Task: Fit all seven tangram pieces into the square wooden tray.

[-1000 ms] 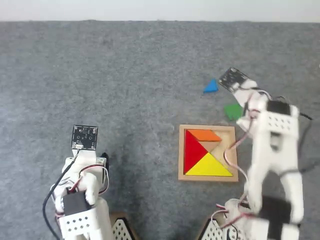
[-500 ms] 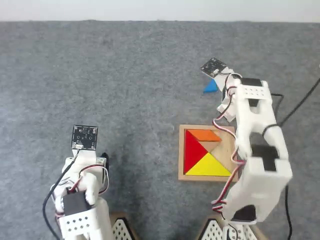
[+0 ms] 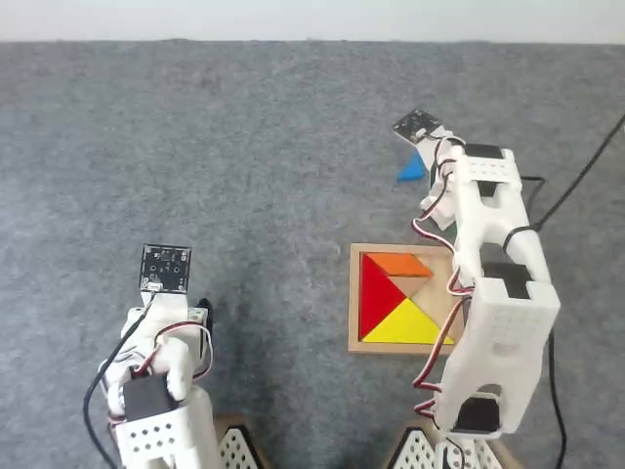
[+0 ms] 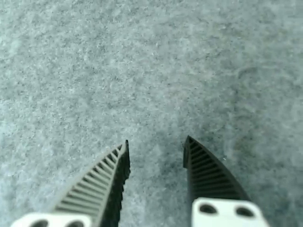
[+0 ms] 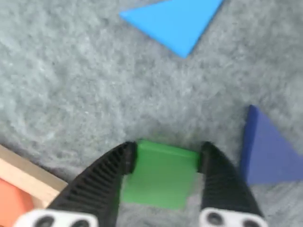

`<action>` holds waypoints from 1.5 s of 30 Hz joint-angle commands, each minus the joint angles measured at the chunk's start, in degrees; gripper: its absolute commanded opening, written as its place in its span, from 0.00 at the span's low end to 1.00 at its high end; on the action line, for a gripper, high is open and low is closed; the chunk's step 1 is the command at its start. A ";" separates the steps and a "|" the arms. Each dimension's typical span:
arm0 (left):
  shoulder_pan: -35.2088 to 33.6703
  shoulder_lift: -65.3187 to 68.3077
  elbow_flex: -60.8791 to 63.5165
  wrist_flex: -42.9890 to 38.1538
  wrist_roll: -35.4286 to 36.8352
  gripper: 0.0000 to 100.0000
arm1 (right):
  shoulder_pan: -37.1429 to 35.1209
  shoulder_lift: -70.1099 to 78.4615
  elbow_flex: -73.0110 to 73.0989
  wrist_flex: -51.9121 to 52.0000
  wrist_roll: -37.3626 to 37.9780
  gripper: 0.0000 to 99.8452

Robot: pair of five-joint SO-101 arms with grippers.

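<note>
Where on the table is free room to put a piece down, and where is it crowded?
Free: the wide carpet between the left gripper and the wooden tray, and the far carpet beyond the light blue triangle. Crowded: around the right gripper, whose jaws are closing on the green piece, with the dark blue triangle and the tray corner close by.

You have a grey, felt-like mat (image 3: pixel 244 147) spread out flat on all sides of the right gripper (image 5: pixel 168 149), lit evenly with only soft shadows, and well beyond that gripper it ends in a straight edge against a pale, plain strip (image 3: pixel 293 20).
</note>
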 commanded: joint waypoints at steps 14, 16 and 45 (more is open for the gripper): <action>0.35 -1.14 -0.84 0.35 0.70 0.18 | 2.24 -16.22 -2.11 11.74 1.85 0.05; 0.35 -1.14 -0.84 0.35 0.70 0.18 | 2.07 -20.79 -2.11 14.02 2.73 0.05; 0.35 -1.14 -0.84 0.35 0.62 0.18 | 26.68 -55.60 51.25 9.89 6.15 0.22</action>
